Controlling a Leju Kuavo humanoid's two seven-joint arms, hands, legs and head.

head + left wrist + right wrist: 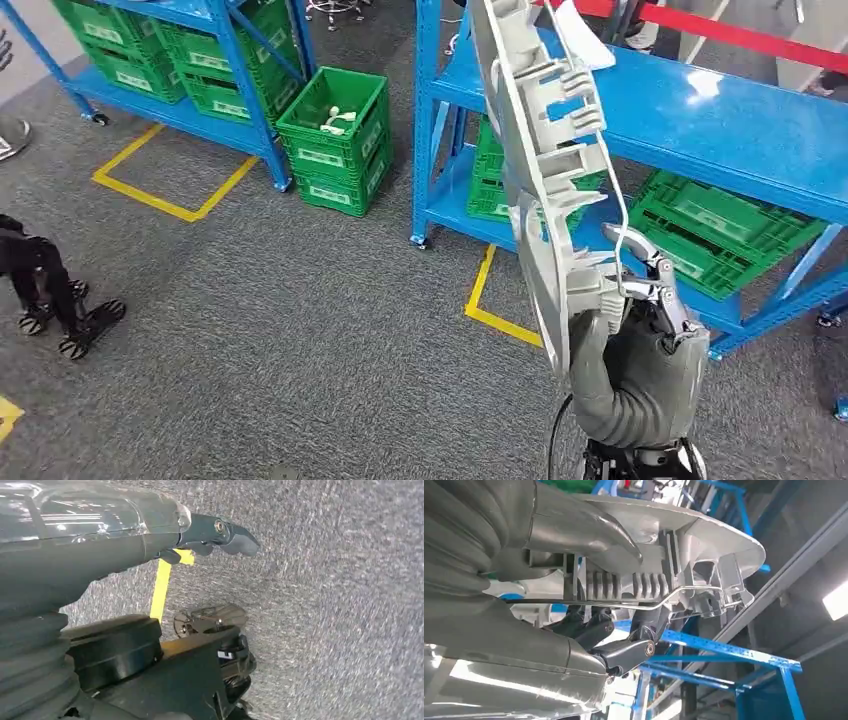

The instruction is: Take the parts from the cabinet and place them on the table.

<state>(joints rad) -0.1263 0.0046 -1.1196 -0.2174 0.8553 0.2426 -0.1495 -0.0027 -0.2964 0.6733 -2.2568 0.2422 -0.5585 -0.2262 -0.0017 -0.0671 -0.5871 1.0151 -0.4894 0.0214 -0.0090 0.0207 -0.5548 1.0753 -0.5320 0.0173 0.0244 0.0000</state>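
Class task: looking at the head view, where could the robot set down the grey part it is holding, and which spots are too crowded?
The right hand holds the grey part upright. Free: the glossy blue shelf top to its right. Crowded: the lower shelf, packed with green crates, and the green crate on the floor, already holding white pieces.

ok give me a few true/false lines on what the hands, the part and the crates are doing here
1. The right hand holds a long grey plastic part upright. True.
2. The part lies flat on the blue shelf. False: it is held up off the shelf.
3. A thin metal rod runs along the part. True.
4. The left hand holds a crate. False: it holds nothing, over grey carpet.
5. The green crate on the floor is stacked on another. True.
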